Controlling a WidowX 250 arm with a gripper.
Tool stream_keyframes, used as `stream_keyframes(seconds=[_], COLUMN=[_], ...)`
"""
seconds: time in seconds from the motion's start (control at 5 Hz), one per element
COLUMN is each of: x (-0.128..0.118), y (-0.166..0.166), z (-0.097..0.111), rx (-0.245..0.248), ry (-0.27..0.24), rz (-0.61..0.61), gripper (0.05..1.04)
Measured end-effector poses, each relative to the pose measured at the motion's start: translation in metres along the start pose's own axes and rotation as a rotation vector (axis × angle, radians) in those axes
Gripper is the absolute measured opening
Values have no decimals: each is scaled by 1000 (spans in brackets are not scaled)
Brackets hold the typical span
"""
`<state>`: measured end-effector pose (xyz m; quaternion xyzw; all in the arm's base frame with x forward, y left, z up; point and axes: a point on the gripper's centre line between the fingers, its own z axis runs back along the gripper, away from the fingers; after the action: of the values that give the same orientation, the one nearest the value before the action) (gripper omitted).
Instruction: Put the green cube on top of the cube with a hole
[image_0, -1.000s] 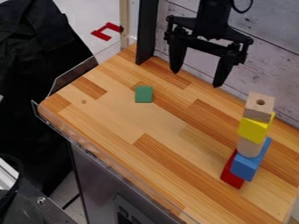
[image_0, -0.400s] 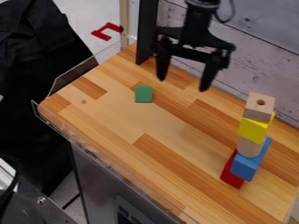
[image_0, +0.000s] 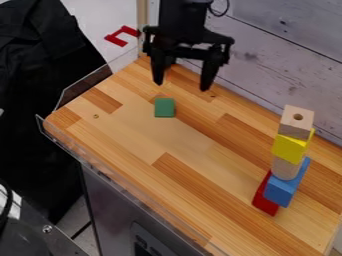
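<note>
One camera view: the wooden table (image_0: 133, 137) is seen from above at a slant, with the stack at its right and the loose part at its far left.
Green cube (image_0: 164, 107): seated flat on the table, left of the stack and well apart from it; not yet placed.
Gripper (image_0: 181, 86): shown over the far left of the table, pointed downward; fingers spread, nothing held between them.
Step in hand: judged to be alignment for the pick. The gripper should be centred over the green cube before it is lowered, so that neither finger is landed on the top face.
Grip: opposite side faces should be taken squarely, as a skewed grip would probably be carried through to the placement.
Cube with a hole (image_0: 291, 128): set at the top of the stack, hole facing up; the target surface.
Stack below: yellow block (image_0: 290, 149), round wooden block (image_0: 285, 170), blue block (image_0: 282, 191); red block (image_0: 265, 201) lowest. Whether the blue block is borne by the red one cannot be told.
Transfer: the load should be raised above the stack before being moved right.
Release: light contact should be made; the tall stack could be toppled by a push.
</note>
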<state>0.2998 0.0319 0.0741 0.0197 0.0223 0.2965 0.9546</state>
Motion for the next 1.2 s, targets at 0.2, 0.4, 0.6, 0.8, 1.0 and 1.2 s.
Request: stream_keyframes(seconds=[0.2, 0.4, 0.6, 0.8, 1.0, 1.2], x=[7, 8, 11, 15, 21, 26], y=[10, 11, 14, 15, 13, 13], z=[-14, -31, -39, -50, -57, -61], rx=[5, 7, -3, -9, -26, -34], ry=[23, 69, 85, 93, 94, 88], rz=[36, 35, 51, 58, 57, 56], gripper=[1000, 1000, 1000, 1000, 1001, 1000])
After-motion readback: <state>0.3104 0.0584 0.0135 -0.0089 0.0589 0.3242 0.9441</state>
